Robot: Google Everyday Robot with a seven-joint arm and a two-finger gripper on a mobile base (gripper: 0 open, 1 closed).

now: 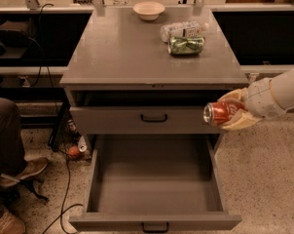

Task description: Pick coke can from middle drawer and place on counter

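The red coke can (220, 112) lies sideways in my gripper (233, 114), silver end facing left. The gripper is shut on it, with one pale finger above and one below. It hangs at the cabinet's right edge, level with the top drawer front, above the right wall of the open middle drawer (154, 179). That drawer is pulled out and its tray holds nothing. The grey counter (137, 52) lies above and to the left of the can.
A green can (186, 45), a clear plastic bottle (182, 30) and a beige bowl (149, 9) sit at the counter's back. A seated person's leg and shoes (13, 155) are at the left. Cables and a small red ball (74, 151) lie on the floor.
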